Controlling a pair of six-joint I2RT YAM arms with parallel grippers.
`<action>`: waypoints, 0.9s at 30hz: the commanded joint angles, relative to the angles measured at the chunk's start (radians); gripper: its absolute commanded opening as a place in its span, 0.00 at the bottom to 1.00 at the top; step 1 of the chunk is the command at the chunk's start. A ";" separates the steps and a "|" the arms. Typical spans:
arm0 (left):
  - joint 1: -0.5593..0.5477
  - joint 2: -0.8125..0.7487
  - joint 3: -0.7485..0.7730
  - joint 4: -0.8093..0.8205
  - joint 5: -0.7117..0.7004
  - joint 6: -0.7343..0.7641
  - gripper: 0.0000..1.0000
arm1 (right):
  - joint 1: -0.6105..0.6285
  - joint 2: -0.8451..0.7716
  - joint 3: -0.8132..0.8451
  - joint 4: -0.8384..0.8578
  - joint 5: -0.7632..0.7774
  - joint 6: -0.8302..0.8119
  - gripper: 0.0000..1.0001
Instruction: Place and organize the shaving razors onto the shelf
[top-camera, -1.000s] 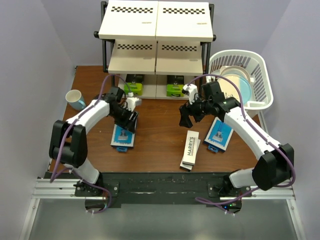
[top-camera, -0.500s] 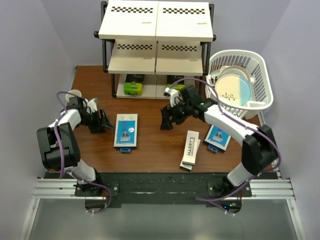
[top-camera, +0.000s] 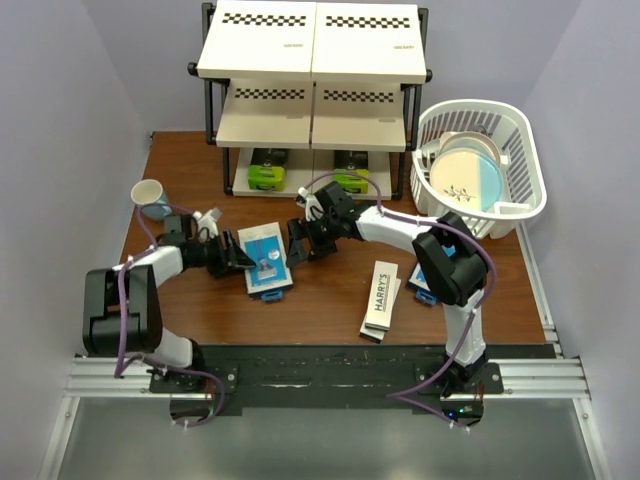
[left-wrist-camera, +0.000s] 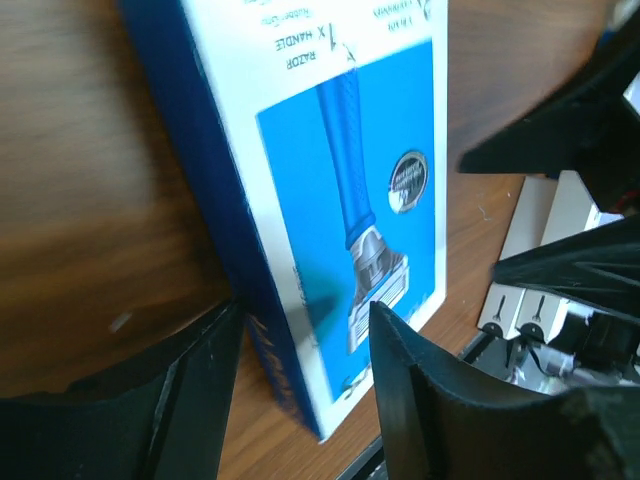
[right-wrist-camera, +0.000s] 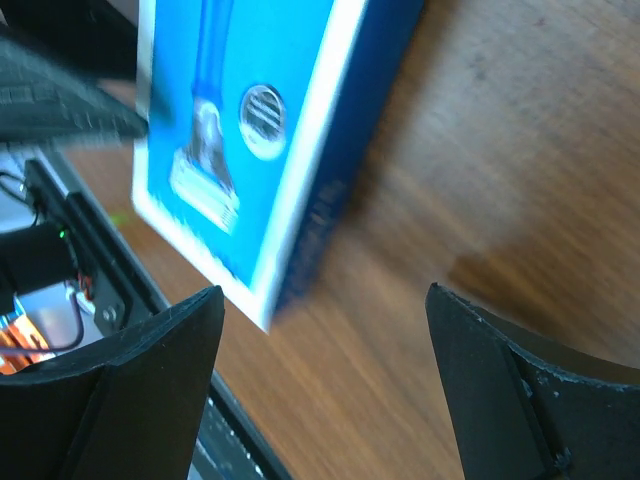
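I'm watching the worktop (top-camera: 330, 295).
Shelf (top-camera: 312, 45) is standing at back, basket (top-camera: 527, 150) holding plate (top-camera: 468, 178) right of it, cup (top-camera: 150, 198) far left; razor box (top-camera: 266, 258) is lying between left end effector (top-camera: 238, 257) and right end effector (top-camera: 300, 240).

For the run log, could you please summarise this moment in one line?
left tool: straddling blue box edge | right tool: open, beside it

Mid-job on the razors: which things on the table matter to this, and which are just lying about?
Job: shelf; two black-and-green boxes on its bottom tier; blue-and-white box at centre; second blue-and-white box, partly hidden, at right; two stacked HARRY'S boxes.
Lying about: mug; white basket; plate inside it.
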 joint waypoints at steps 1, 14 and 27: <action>-0.097 0.101 0.122 0.076 0.000 -0.034 0.57 | 0.007 0.002 0.052 0.051 -0.014 0.046 0.86; -0.059 -0.125 0.124 -0.144 -0.189 -0.119 0.65 | 0.037 0.053 0.057 0.149 -0.066 0.138 0.81; -0.067 -0.255 -0.222 0.079 0.016 -0.216 0.59 | 0.048 0.079 0.054 0.163 -0.063 0.184 0.81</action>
